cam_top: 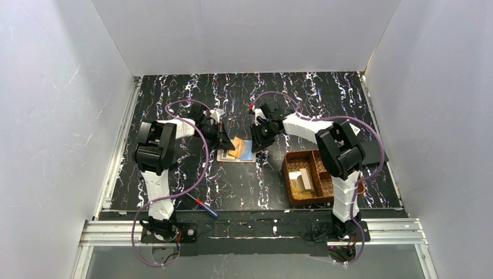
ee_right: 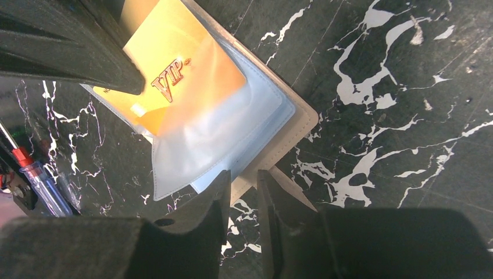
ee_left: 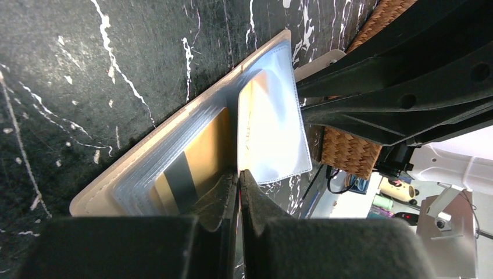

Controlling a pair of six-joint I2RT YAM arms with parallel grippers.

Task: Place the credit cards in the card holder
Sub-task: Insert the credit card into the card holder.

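Observation:
The card holder [cam_top: 248,152] lies open mid-table, showing a tan cover [ee_right: 302,119] and several clear plastic sleeves [ee_left: 270,128]. A gold credit card [ee_right: 180,70] marked VIP is tilted above it, its lower end tucked inside a sleeve. My left gripper [cam_top: 225,141] [ee_left: 240,173] is shut on the card's upper end; another card's dark stripe [ee_left: 183,174] shows beside the jaws. My right gripper [cam_top: 260,141] [ee_right: 242,174] is down at the holder's right edge. Its jaws are a narrow gap apart, astride the tan cover's edge, with bare table showing between them.
A brown woven divided basket [cam_top: 286,174] [ee_left: 349,154] stands right of the holder, under the right arm, with pale flat pieces [cam_top: 302,179] in one compartment. A blue-and-red-handled screwdriver [cam_top: 206,207] [ee_right: 40,180] lies near the front edge, by the left arm's base.

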